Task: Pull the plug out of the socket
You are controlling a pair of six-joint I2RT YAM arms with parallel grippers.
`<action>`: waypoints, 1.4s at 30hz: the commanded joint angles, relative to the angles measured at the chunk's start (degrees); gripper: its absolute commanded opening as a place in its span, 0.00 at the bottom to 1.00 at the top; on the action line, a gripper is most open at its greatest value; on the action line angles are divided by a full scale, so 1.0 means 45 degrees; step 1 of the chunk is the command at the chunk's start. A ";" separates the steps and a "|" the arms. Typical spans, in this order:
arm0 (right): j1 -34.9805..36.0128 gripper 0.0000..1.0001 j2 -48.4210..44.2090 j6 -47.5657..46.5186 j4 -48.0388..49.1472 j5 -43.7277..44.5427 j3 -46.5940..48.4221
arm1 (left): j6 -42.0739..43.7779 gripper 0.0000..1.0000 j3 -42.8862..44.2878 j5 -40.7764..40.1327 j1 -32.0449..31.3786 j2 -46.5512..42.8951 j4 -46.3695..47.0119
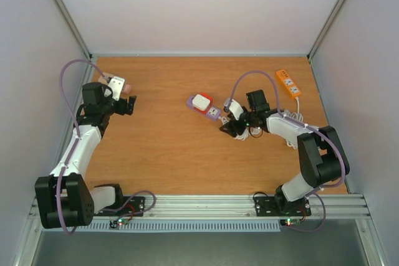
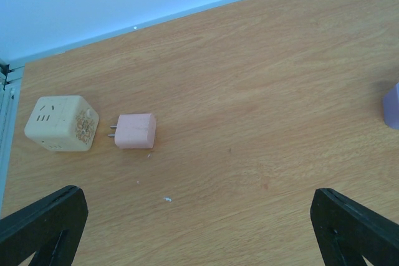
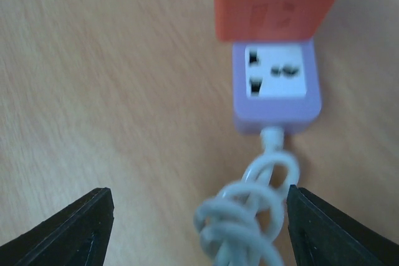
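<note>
On the wood-grain table (image 1: 174,154), the left gripper (image 2: 194,204) hovers at ten o'clock, fingers spread wide on nothing. The right gripper (image 1: 228,128), just off centre toward three o'clock, has its fingers parted either side of a coiled white cable (image 3: 246,216) without clamping it. An orange power strip (image 1: 288,83) lies at two o'clock. The cable runs to a purple socket block (image 3: 277,85) with a white outlet face. A red-and-white plug (image 1: 201,102) sits on top of the block, between its two ends. Near the left gripper sits a cream cube socket (image 2: 61,123). A pink plug (image 2: 135,131) lies at its three o'clock, prongs toward it, just clear.
</note>
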 commanded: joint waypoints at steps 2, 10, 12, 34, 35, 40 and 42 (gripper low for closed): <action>-0.0082 0.75 0.0636 -0.0602 0.0359 -0.1459 0.1273 | -0.0049 1.00 -0.0163 0.0195 0.0009 -0.0336 0.0338; -0.0084 0.78 0.1340 0.0062 0.1907 -0.0960 0.1464 | -0.0037 1.00 -0.0203 0.0255 0.0009 -0.0232 0.0407; -0.0084 0.78 0.1816 0.0184 0.2325 -0.0999 0.1647 | -0.0034 1.00 -0.0184 0.0269 0.0009 -0.0224 0.0379; 0.0095 0.60 0.4881 0.0101 0.3332 -0.0137 0.3107 | -0.0049 1.00 -0.0183 0.0289 0.0009 -0.0001 0.0385; 0.0133 0.57 0.4898 0.0077 0.3304 -0.0101 0.3140 | -0.0049 1.00 -0.0183 0.0304 0.0009 0.0021 0.0374; 0.0387 0.49 0.4980 -0.0112 0.3049 0.0043 0.3123 | -0.0049 1.00 -0.0144 0.0272 0.0008 0.0029 0.0348; 0.0465 0.47 0.4980 -0.0214 0.3005 -0.0054 0.3089 | -0.0085 1.00 -0.0144 0.0250 0.0009 -0.0048 0.0351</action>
